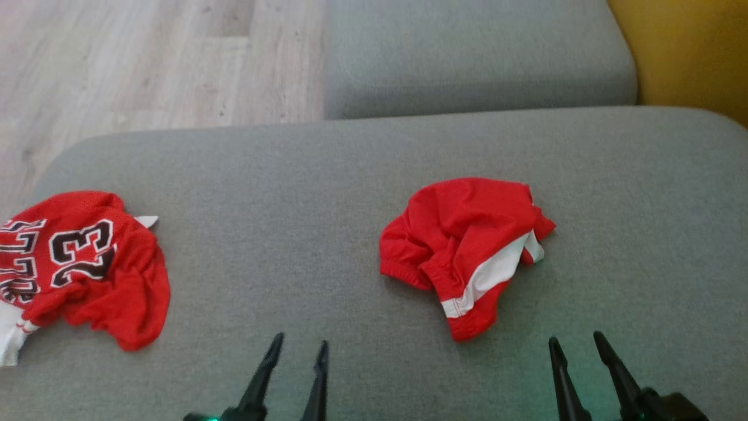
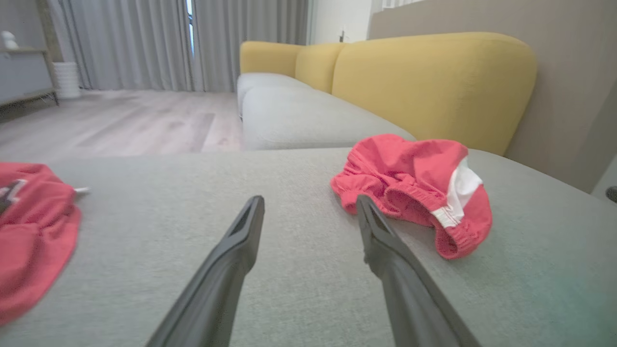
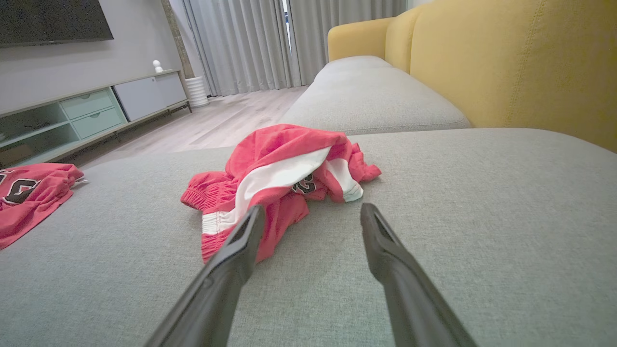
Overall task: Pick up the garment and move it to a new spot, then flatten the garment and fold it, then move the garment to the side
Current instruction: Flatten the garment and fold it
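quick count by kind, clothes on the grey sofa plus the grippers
red jersey: 1
red shorts: 1
open grippers: 2, left gripper and right gripper
total: 4

The shorts [image 1: 461, 234] are thin red cloth, matt and creased, with a smooth white stripe and a gathered elastic hem. The jersey [image 1: 128, 292] is similar red cloth, its numbers a flat print. The seat [image 1: 292, 193] is grey woven fabric, matt and finely rough. The backrest [image 2: 434, 82] is yellow fabric of like weave. The floor [image 1: 146, 64] is pale wood, satin-smooth. The fingers [image 2: 231, 265] look like dark matt plastic.
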